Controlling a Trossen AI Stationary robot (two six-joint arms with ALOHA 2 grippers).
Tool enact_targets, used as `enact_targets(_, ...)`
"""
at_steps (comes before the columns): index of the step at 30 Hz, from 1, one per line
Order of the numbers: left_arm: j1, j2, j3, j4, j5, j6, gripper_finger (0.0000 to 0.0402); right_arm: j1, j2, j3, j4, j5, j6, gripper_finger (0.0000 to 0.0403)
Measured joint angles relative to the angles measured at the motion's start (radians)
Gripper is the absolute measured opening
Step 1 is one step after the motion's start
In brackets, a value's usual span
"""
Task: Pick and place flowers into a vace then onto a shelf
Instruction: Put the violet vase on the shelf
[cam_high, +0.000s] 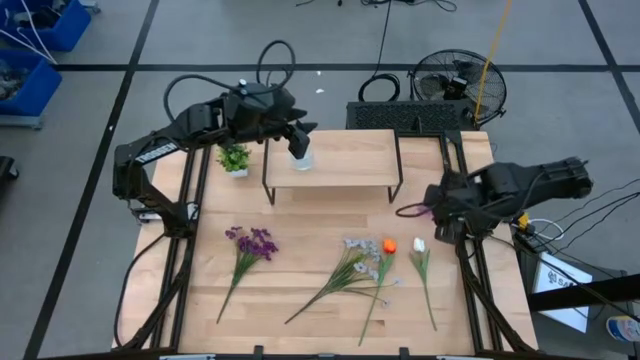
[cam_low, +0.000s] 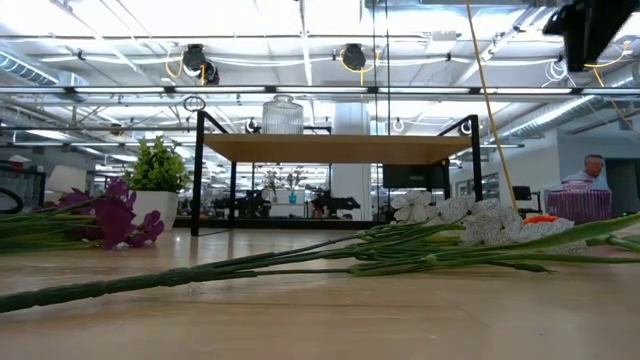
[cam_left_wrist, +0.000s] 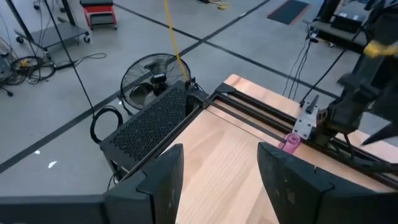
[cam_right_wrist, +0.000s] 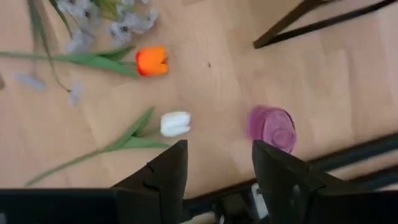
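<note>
A light wood surface (cam_high: 300, 300) stands on a grey taped floor, with a fan and cables beyond its far edge. The shelf (cam_high: 345, 160) sits along the far edge, near the middle; a clear glass vase (cam_high: 300, 152) stands on its left end, and a small potted plant (cam_high: 235, 160) rests on the surface just beside that end.

The flowers lie flat in the near half. The purple bunch (cam_high: 252, 243) is toward the left, its stem running to the near-left. The pale spray (cam_high: 360, 250), the orange bloom (cam_high: 389, 245) and the white bud (cam_high: 419, 244) lie right of centre, heads toward the shelf and stems trailing toward the near edge.

The left tool (cam_high: 297, 133) hangs over the shelf's left end by the vase, fingers (cam_left_wrist: 165, 177) spread apart, holding nothing. The right tool (cam_high: 435, 210) hovers near the right edge, also parted and empty, beside a small purple cup (cam_right_wrist: 272, 127).

The right arm is plainly nearer the stems: the white bud lies just toward the near edge from its tool, long axis running far-to-near, so a grasp would likely close across the stem from side to side.
</note>
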Motion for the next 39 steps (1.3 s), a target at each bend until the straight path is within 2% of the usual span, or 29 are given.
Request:
enact_targets(7,-0.003,0.0,0.0,0.0,0.0,0.001,0.0212,-0.093,0.021,-0.252,0.065,-0.021,-0.04,0.0208)
enact_targets(12,-0.003,0.0,0.0,0.005,-0.001,0.007,0.0212,-0.211,0.055,-0.363,0.088,-0.019,-0.042,0.0233)
enact_targets(20,-0.003,0.0,-0.001,0.015,-0.001,0.009,0.0212,-0.331,0.088,-0.373,0.157,0.058,-0.21,0.0239)
enact_targets(33,-0.003,0.0,-0.001,0.015,0.0,0.008,0.0212,-0.546,0.094,-0.373,0.214,0.059,-0.411,0.0242)
enact_targets(39,-0.005,0.0,-0.001,0.014,0.0,0.008,0.0212,-0.593,0.125,-0.373,0.213,0.042,-0.418,0.0242)
